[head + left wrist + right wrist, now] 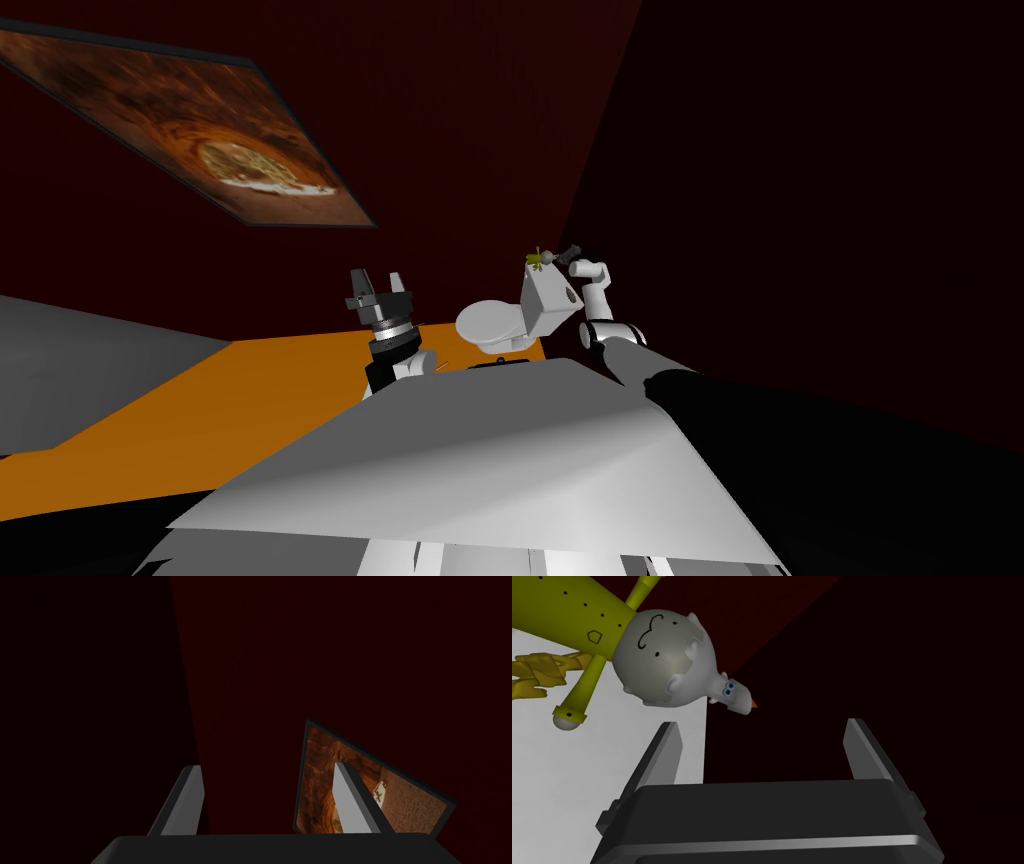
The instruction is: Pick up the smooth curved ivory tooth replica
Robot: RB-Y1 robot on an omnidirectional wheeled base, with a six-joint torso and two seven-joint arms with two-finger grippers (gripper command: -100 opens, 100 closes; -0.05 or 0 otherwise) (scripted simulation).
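A white toilet (487, 323) stands ahead, and small things lie on its tank lid (587, 776). Nearest my right hand is a yellow doll (572, 611) with a round grey head (657, 658), seen in the head view as a yellow speck (537, 260). A small white figure (732, 695) with blue eyes and an orange tip pokes out past the head at the lid's edge. A golden-brown crumpled piece (537, 671) lies beside the doll. My right gripper (762, 746) hangs open over the lid's edge, short of the doll's head. The right gripper (572, 252) is at the tank top.
My left gripper (378, 283) is raised left of the toilet, its fingers (187, 801) open and holding nothing. Dark red walls meet in a corner behind the toilet. The floor (200, 400) is orange, with a grey slab (80, 360) at far left.
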